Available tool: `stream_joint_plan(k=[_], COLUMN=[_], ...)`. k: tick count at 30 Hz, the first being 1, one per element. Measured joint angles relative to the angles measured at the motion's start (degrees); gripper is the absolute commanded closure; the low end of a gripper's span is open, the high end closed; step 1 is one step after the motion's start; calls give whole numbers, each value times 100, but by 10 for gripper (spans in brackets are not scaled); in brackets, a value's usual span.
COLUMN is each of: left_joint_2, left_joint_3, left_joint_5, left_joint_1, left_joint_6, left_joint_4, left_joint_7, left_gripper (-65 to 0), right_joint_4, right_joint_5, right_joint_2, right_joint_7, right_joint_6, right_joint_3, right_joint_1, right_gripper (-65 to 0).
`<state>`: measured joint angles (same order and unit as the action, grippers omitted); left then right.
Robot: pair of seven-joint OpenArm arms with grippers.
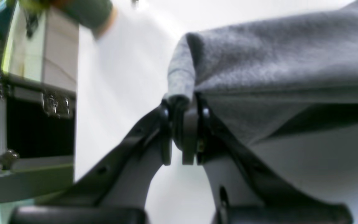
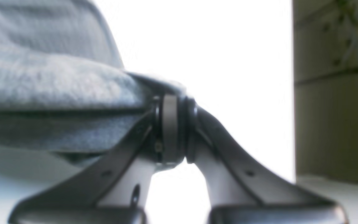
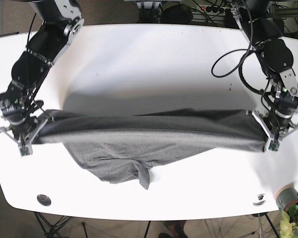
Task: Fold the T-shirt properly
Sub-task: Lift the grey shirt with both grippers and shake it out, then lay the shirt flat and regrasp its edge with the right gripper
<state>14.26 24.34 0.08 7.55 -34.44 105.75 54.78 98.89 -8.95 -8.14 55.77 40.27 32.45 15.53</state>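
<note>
A grey T-shirt (image 3: 139, 136) is stretched across the white table (image 3: 149, 64), held up at both ends, its lower part sagging onto the table near the front. My left gripper (image 3: 266, 140) is at the base view's right, shut on the shirt's edge; in the left wrist view the gripper (image 1: 182, 109) pinches a fold of the grey cloth (image 1: 275, 56). My right gripper (image 3: 34, 136) is at the base view's left, shut on the other end; in the right wrist view the gripper (image 2: 172, 105) clamps the cloth (image 2: 51, 84).
A black case (image 1: 33, 124) stands beyond the table edge in the left wrist view. Two round marks (image 3: 43, 199) sit near the table's front edge. A potted plant (image 3: 290, 201) stands at the front right corner. Cables (image 3: 233, 64) hang along the left arm.
</note>
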Motion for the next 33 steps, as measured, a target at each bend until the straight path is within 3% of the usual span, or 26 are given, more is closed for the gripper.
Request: stream_joint_plan(k=[7,13,16,29,33], left_joint_2=[-31,-195,-229,-179,-179], left_joint_3=[387,758,857,876,870], left_joint_5=[-9,-26,-15,-4,4], left_joint_1=[-817,-1331,-1526,-2129,-2188], left_joint_6=[-380,-592,-592,-592,-592], left_joint_4=[44,48,48,48,48], left_joint_7=[-17,-39,-42,-61,-63], left_gripper=[0,0,0,-3,-150], right_joint_4=[420,656,721,756,756], right_joint_5=[11,44,358,533,531], right_joint_2=[315,407,474,481,481], right_joint_7=[-20,-39,-46,-44,-44], right_joint_6=[7,2,15,9,7], right_joint_3=[195,212,361,522,514], right_joint_1=[-813,-1427,-1661,-2433,-2581], right_gripper=[-19,-19,-19,-21,-40])
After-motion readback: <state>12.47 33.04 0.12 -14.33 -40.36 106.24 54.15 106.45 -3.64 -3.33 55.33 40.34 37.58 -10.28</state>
